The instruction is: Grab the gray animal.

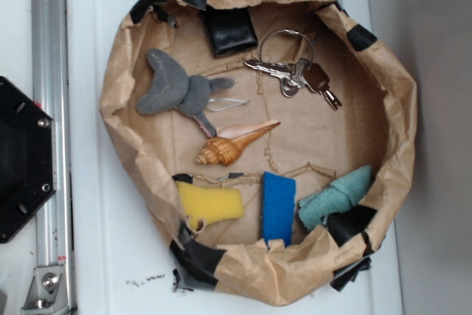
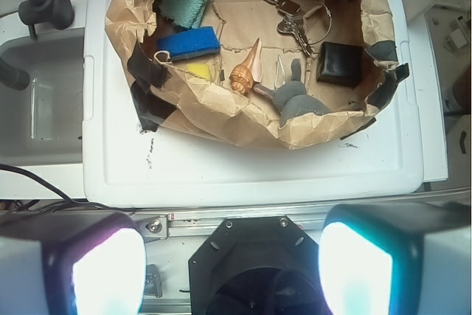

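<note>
Two jaws spread apart, arm held high, well clear of gray animal (image 1: pixel 177 91) in paper bowl (image 1: pixel 398 138)

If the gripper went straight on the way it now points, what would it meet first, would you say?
Probably the black hexagonal base showing between the gripper's fingers, with the white lid beyond; depth is unclear. The gray animal lies farther off.

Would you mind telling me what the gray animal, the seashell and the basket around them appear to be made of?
The gray animal looks like soft plush or felt: matte, fuzzy, no shine. The seashell seems real shell or hard plastic, glossy tan with brown spiral bands; I cannot tell which. The basket is crumpled brown paper, creased and matte, patched with black tape along its rim.
</note>
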`<action>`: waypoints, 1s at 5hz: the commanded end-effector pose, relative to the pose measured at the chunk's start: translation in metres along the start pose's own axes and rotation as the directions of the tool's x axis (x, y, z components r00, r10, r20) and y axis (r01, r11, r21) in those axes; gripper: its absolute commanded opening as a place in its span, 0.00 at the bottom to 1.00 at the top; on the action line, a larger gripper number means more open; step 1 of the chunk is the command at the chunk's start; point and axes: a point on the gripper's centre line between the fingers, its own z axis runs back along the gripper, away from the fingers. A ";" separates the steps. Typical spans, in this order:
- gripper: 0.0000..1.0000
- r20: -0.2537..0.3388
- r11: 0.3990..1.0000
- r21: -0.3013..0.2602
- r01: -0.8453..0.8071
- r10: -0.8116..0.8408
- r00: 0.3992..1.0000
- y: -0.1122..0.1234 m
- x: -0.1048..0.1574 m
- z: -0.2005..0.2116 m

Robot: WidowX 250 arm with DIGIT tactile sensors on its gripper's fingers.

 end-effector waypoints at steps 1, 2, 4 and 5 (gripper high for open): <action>1.00 0.000 1.000 0.000 0.000 0.000 1.000 0.000 0.000 0.000; 1.00 0.029 0.999 0.003 0.048 -0.048 0.998 0.013 0.048 -0.023; 1.00 0.008 0.969 -0.046 0.242 -0.242 0.970 0.029 0.141 -0.106; 1.00 -0.044 0.945 -0.029 0.325 -0.326 0.944 0.047 0.136 -0.147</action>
